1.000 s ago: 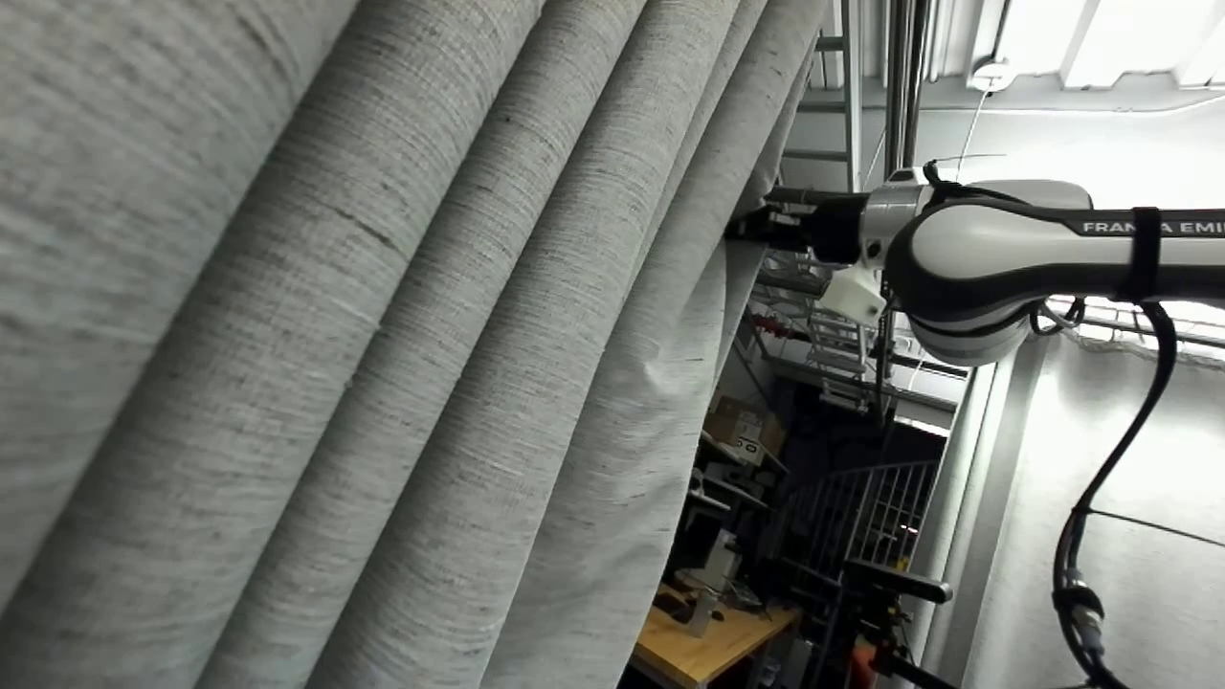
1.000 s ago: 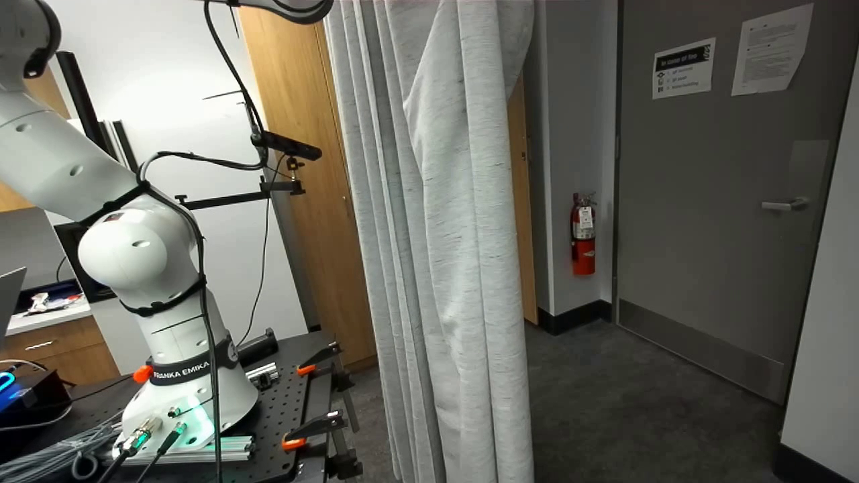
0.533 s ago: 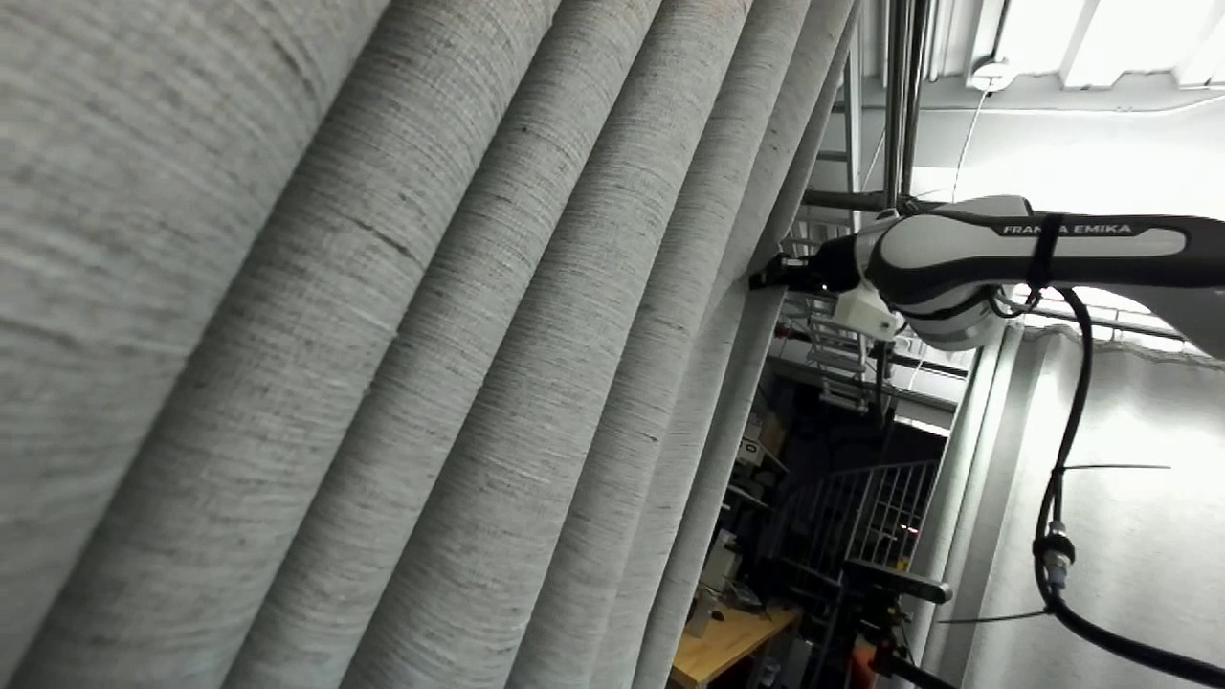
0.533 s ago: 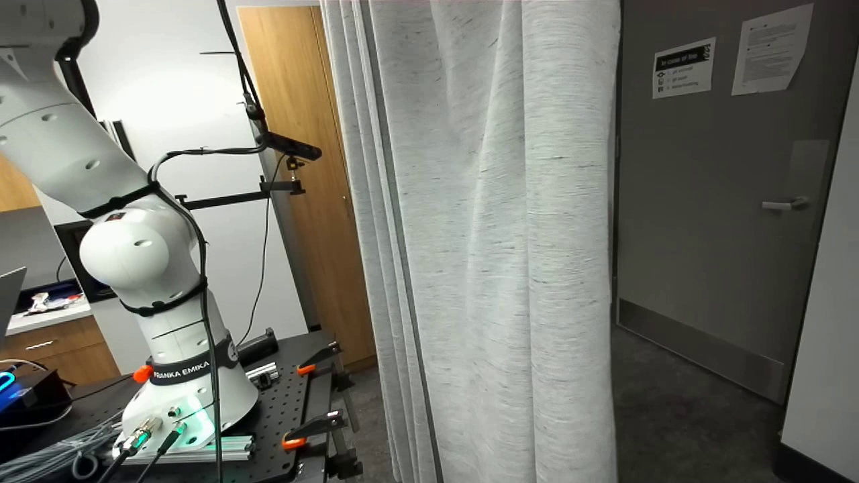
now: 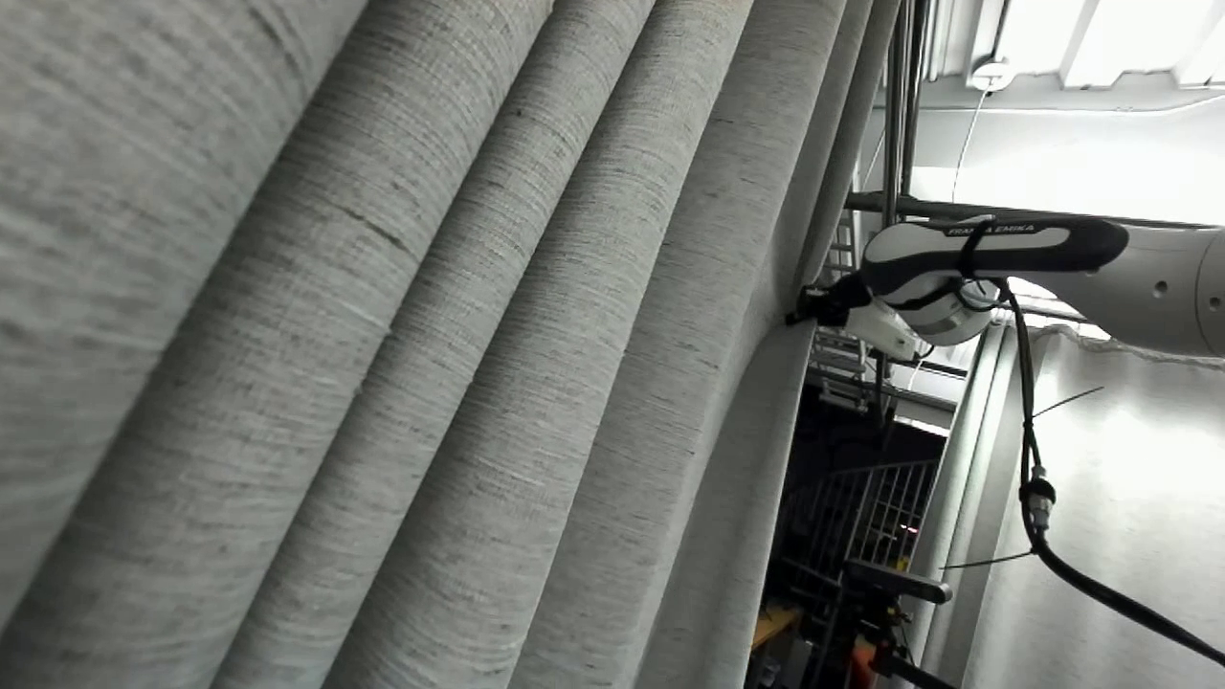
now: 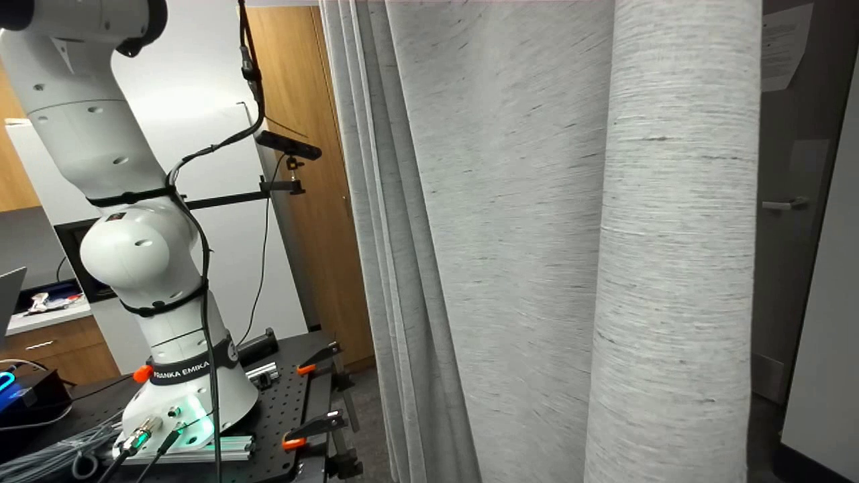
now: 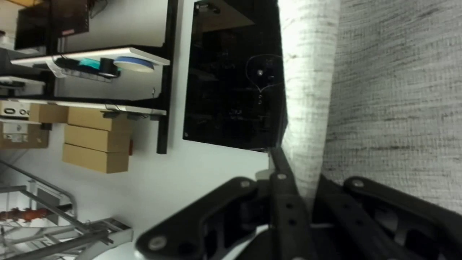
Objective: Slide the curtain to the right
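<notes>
The big light-grey curtain [image 5: 478, 287] hangs in long folds over the left and middle of an exterior view, the white Franka robot arm [image 5: 1139, 282] is at the right there, and its black gripper [image 7: 302, 171] pinches the curtain low in the wrist view, right of the middle.

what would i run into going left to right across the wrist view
White box with dark ring marks → stacked cardboard boxes → black upright shelf post → black panel with white markings → light-grey curtain
</notes>
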Controlling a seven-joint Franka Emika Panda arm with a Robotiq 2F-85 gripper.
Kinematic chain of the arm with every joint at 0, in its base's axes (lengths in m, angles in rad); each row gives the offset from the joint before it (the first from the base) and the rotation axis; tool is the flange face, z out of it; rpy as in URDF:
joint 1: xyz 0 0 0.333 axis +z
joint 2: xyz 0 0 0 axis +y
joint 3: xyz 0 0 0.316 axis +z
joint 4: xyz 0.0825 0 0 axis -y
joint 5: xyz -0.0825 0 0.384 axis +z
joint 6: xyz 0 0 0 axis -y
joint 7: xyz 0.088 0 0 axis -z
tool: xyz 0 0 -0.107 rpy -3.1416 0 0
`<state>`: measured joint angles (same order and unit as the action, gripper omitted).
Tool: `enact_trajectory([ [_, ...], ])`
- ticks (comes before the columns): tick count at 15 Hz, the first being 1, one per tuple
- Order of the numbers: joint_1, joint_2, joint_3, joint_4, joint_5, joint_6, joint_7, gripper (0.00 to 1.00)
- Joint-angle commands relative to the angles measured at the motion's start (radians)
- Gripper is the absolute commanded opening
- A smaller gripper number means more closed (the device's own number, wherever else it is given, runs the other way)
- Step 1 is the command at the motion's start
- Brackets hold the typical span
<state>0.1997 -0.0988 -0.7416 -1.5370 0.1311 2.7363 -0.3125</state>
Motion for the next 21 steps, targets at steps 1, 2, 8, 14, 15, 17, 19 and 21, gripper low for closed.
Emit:
enact_trajectory([
  [1,-0.048,0.168,-0.128,0.209,0.189,-0.129,0.003,0.00],
  [2,-0.073,0.204,-0.158,0.244,0.242,-0.167,0.014,0.00],
  [8,-0.316,0.398,-0.241,0.423,0.535,-0.373,0.090,0.00],
  [14,-0.620,0.589,-0.174,0.673,0.720,-0.501,0.142,0.00],
  [15,-0.649,0.612,-0.154,0.715,0.735,-0.505,0.144,0.00],
  [17,-0.682,0.645,-0.119,0.789,0.744,-0.510,0.145,0.00],
  [19,-0.686,0.659,-0.088,0.829,0.731,-0.508,0.141,0.00],
  [21,-0.676,0.666,-0.064,0.846,0.720,-0.505,0.131,0.00],
])
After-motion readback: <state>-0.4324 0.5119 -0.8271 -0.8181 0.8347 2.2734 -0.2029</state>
